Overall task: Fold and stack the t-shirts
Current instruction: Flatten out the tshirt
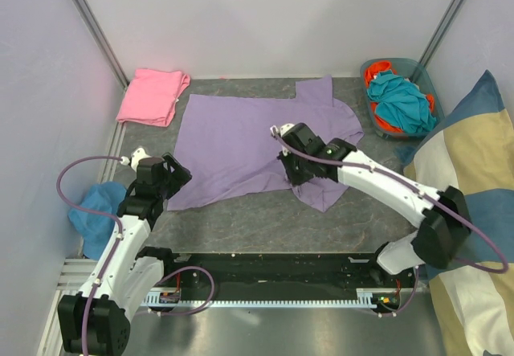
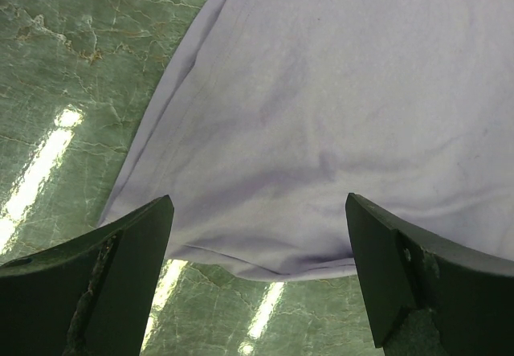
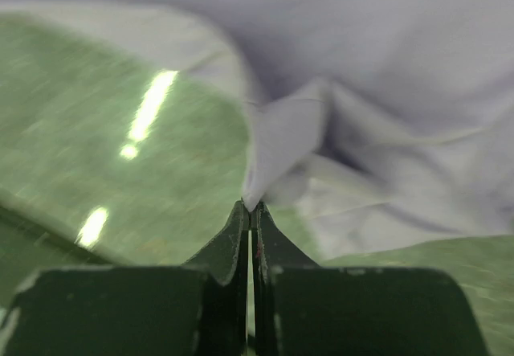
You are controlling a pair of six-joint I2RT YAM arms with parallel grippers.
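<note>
Finds the lavender t-shirt [image 1: 241,135] spread open across the middle of the grey table [image 1: 265,223], mostly flat, with the hem toward the left and the sleeves toward the right, and with a bunched, wrinkled part at the near right side. Finds the pink t-shirt [image 1: 151,96] folded into a small packet in the far left corner, just beside the far left corner of the lavender t-shirt; cannot tell whether touching or apart. Places the right gripper [image 1: 287,163] over the right half of the lavender t-shirt. In the right wrist view, shows the right gripper [image 3: 250,207] with fingers pressed together, pinching a small peak of the lavender t-shirt [image 3: 385,67] drawn up to a point at the fingertips. Places the left gripper [image 1: 178,178] at the near left corner of the same garment. In the left wrist view, shows the left gripper [image 2: 259,203] with fingers spread wide on both sides of the hem edge of the lavender t-shirt [image 2: 337,131], gripping nothing; cannot tell whether touching the cloth or hanging just above. Notes also a basket [image 1: 411,63] at the far right with teal and orange cloths [image 1: 397,103] inside, a striped cushion [image 1: 474,155] along the right side, and a blue cloth [image 1: 92,211] at the left, beside the left arm.
</note>
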